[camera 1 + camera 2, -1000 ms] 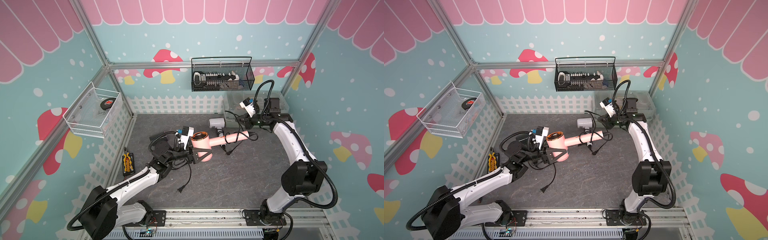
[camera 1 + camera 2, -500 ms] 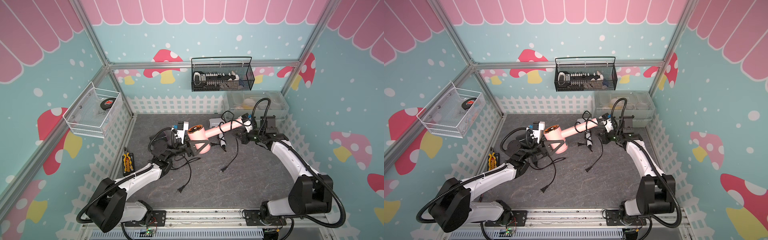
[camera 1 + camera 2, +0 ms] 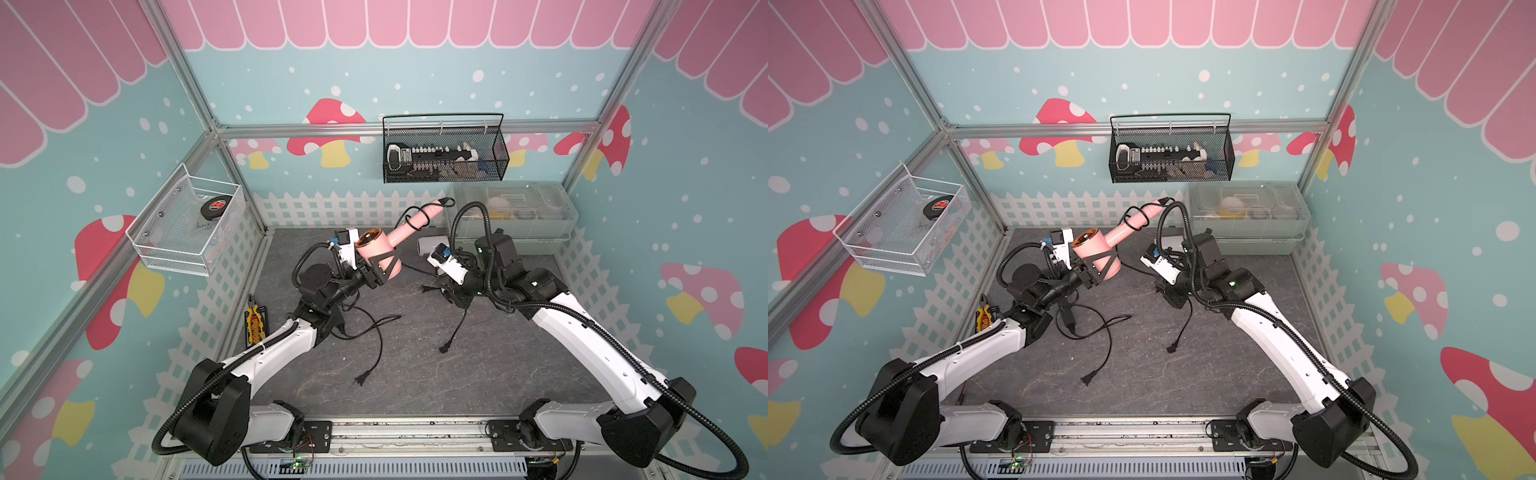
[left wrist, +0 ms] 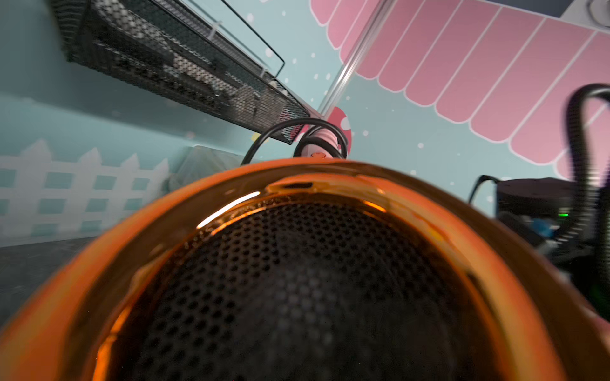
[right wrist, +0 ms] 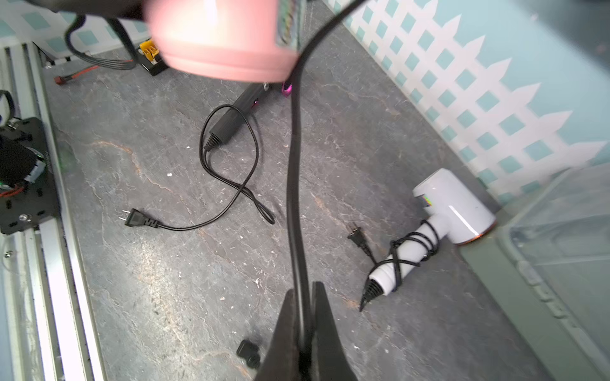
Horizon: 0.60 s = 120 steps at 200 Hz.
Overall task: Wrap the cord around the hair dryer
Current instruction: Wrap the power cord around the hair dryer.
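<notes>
Jaws of the right gripper (image 5: 304, 297) are pressed together on the thin black cord (image 5: 293, 171), while those of the left gripper (image 3: 382, 268) stand partly open, clamped around the barrel of the pink hair dryer (image 3: 372, 251). That dryer is held off the table near the back middle, its handle tilted up toward the rear wall, with a loop of the cord around the handle near its end. On the rear wall hangs a black wire-mesh basket (image 3: 494, 166) holding a long white-and-black object too small to identify. On the left wall hangs a white mesh basket (image 3: 166, 216) containing a flat black disc (image 3: 216, 204). A clear lidded plastic box (image 3: 557, 224) at the back right holds pale and yellow items, blurred through its walls. The pink dryer is glossy, and the left wrist view shows a shiny copper-coloured rim around a black perforated grille (image 4: 297, 280). A white hair dryer (image 5: 455, 211) lies beside the clear box, its own cord crossed around its handle. The table (image 3: 415, 374) has a dark grey, stone-veined surface, and another thin black cord with a two-pin plug (image 5: 135, 219) lies loose on it.
</notes>
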Available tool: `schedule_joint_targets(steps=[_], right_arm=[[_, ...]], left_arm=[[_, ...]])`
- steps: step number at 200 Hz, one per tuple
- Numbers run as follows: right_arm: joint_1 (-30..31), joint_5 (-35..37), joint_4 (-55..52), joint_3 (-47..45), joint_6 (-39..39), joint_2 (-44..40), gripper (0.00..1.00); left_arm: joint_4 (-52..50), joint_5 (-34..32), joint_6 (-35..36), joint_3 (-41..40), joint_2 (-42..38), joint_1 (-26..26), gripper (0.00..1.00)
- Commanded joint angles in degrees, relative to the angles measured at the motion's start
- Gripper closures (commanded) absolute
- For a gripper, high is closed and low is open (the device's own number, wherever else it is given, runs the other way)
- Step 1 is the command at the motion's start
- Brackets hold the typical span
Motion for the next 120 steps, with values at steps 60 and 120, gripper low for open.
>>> schedule_joint_targets(steps=[60,120], right_arm=[[7.6,19.5,-17.8,21.1,-9.9,0.2,1.0],[8.9,24.4,-22.3,32.7,-14.6,3.8,1.0]], left_arm=[[-14.7,-9.6,9.9,2.8,-5.3,4.7,1.0],[-19.4,-7.7,10.6,3.9,-3.6,4.7,1.0]])
